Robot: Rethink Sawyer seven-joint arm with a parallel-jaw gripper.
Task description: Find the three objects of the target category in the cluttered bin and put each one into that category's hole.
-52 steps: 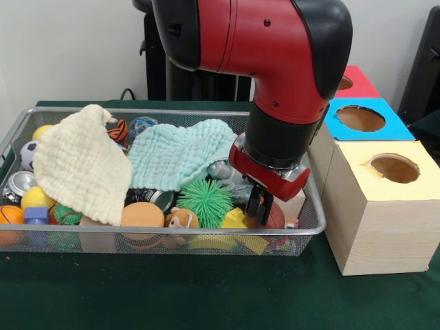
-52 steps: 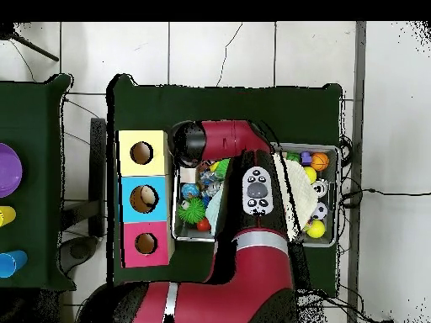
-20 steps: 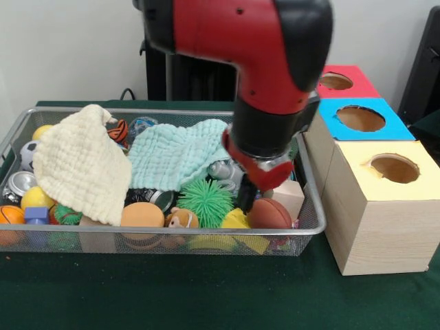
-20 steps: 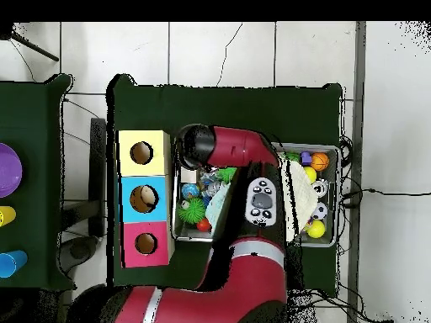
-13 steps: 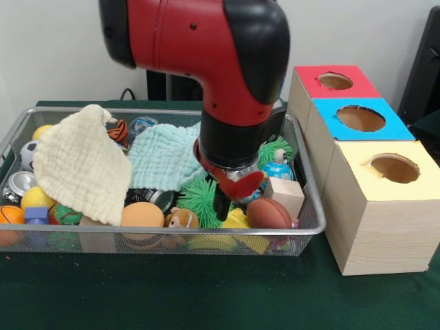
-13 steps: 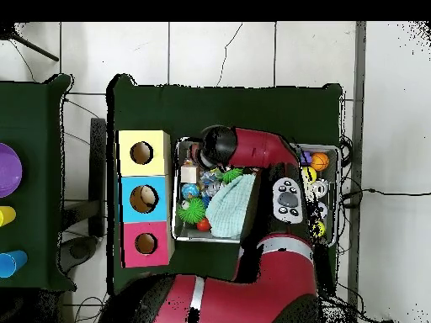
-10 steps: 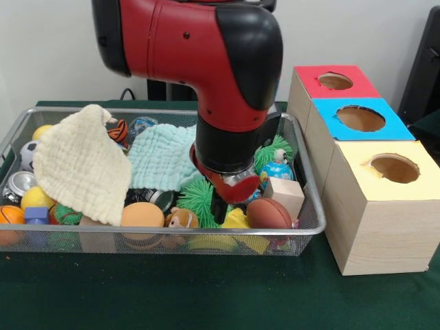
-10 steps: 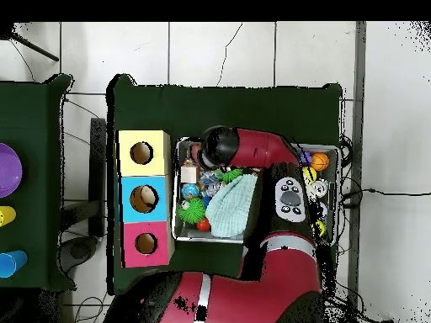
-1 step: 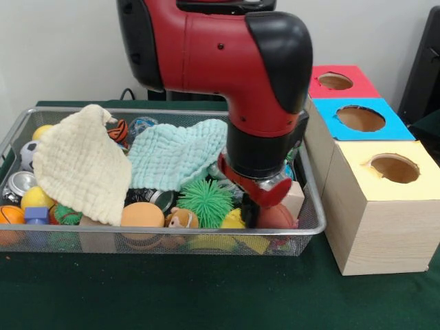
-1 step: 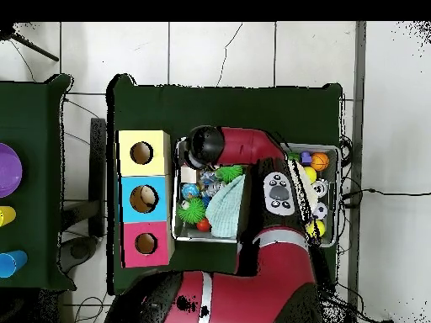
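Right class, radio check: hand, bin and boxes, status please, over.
Hand low in the wire bin, grip unclear. Brown ball beside it. Yellow box hole unblocked; two cloths cover clutter.

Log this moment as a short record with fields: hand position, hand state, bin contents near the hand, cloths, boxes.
hand position: hand low inside the wire bin, at its end nearest the boxes
hand state: cannot tell
near the hand: brown ball, green spiky ball, wooden block
cloths: cream cloth and light blue cloth, draped over other items
boxes: yellow-topped box, blue-topped box, red-topped box, each with a round hole
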